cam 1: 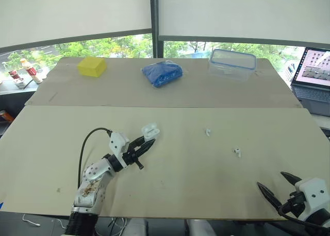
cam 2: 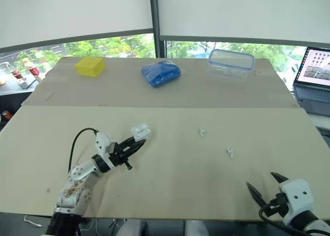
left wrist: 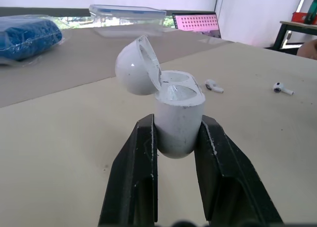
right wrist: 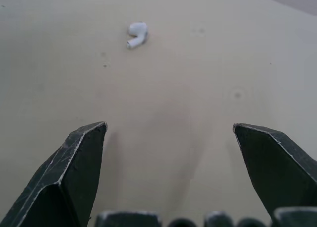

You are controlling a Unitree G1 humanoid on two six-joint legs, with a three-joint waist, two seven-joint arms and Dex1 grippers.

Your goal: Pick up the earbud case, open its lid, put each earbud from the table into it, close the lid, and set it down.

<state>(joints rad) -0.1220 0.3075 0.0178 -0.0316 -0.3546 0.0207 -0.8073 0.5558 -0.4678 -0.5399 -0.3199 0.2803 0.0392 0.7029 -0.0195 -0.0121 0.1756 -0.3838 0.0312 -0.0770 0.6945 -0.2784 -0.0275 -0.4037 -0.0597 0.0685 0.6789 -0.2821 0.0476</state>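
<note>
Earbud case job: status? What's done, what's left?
Done: the small white plastic earbud case is gripped in the left end effector, its domed lid hinged open. In hand: the right end effector hangs open over the beige table, facing the nearer white earbud. Left: it and the farther white earbud lie on the table; loading, closing and setting down remain.
</note>
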